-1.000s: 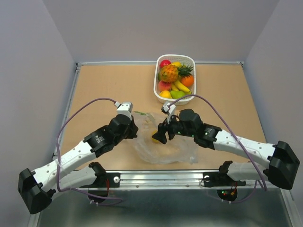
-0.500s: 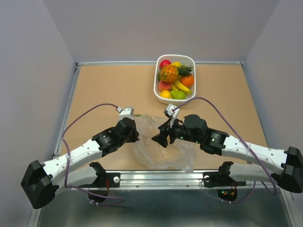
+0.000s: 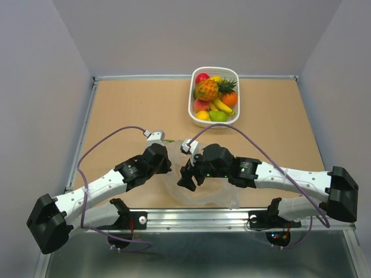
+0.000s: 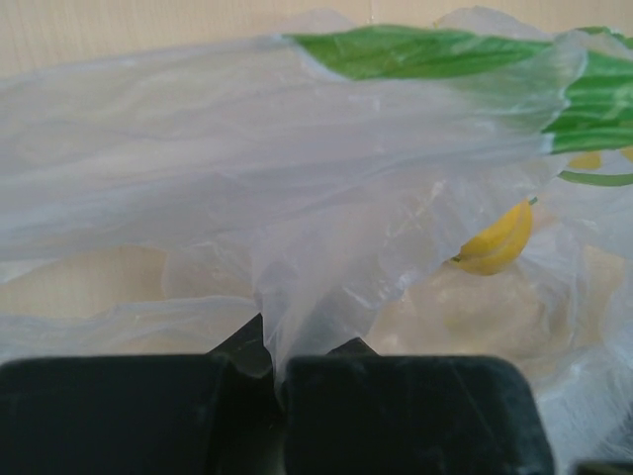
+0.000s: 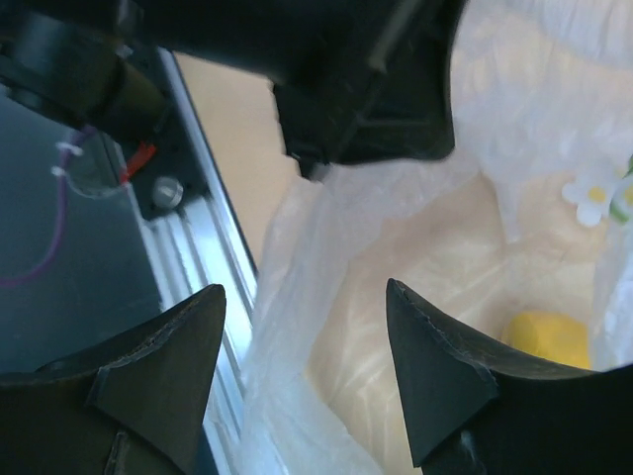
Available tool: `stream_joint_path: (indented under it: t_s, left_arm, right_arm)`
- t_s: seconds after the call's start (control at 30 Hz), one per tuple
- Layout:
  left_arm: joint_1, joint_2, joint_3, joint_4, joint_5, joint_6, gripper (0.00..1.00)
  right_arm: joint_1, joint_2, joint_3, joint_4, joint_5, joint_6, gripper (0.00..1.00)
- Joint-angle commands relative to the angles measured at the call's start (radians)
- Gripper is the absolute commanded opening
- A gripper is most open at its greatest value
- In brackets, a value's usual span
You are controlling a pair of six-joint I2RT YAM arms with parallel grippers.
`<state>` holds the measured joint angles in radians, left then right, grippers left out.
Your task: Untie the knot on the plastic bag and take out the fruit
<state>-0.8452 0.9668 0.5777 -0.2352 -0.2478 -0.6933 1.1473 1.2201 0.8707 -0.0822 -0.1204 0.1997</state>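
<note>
The clear plastic bag (image 3: 204,188) lies crumpled near the table's front edge, between the two arms. My left gripper (image 3: 166,164) is shut on a fold of the bag's left edge; in the left wrist view the plastic bag (image 4: 297,218) runs down into the closed jaws of the left gripper (image 4: 275,361). My right gripper (image 3: 186,178) hangs open over the bag's left part, the film of the plastic bag (image 5: 297,396) lying between and below the jaws of the right gripper (image 5: 305,287). A yellow fruit (image 5: 549,336) shows inside the bag. No knot shows.
A white slotted basket (image 3: 191,104) stands at the back, holding a pineapple (image 3: 207,90), an orange (image 3: 229,98), bananas and other fruit. The metal rail (image 5: 193,267) of the table's front edge runs just beside the bag. Walls enclose the table on three sides.
My right gripper has swung left and toward the front edge, over the bag's left part. The left gripper drew slightly back toward the front, still shut on the plastic.
</note>
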Motion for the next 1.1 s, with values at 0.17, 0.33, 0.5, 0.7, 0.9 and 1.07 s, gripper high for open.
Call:
stream_joint_path:
  t_s: [0.17,0.33,0.5,0.7,0.9,1.07]
  left_arm:
    - [-0.008,-0.062,0.016,-0.012,-0.022,-0.006,0.00]
    - [-0.006,-0.071,0.007,-0.019,-0.022,-0.008,0.00]
    - [-0.008,-0.068,0.007,-0.018,-0.015,-0.003,0.00]
    - [-0.008,-0.056,0.011,-0.015,-0.005,0.003,0.00]
    - [-0.008,-0.043,0.013,-0.007,0.007,0.006,0.00]
    - [-0.009,-0.049,0.007,-0.009,0.007,0.006,0.00]
  right_arm:
    - [0.003,0.159,0.051,-0.088,0.327,0.004,0.71]
    - [0.003,0.209,0.062,-0.102,0.594,0.027,0.71]
    - [0.005,0.278,0.059,-0.102,0.717,0.030,0.77]
    - [0.005,0.386,0.045,-0.093,0.866,0.102,0.85]
    - [0.005,0.446,0.008,0.039,0.941,0.130,0.85]
    - [0.003,0.470,-0.013,0.159,0.952,0.112,0.67]
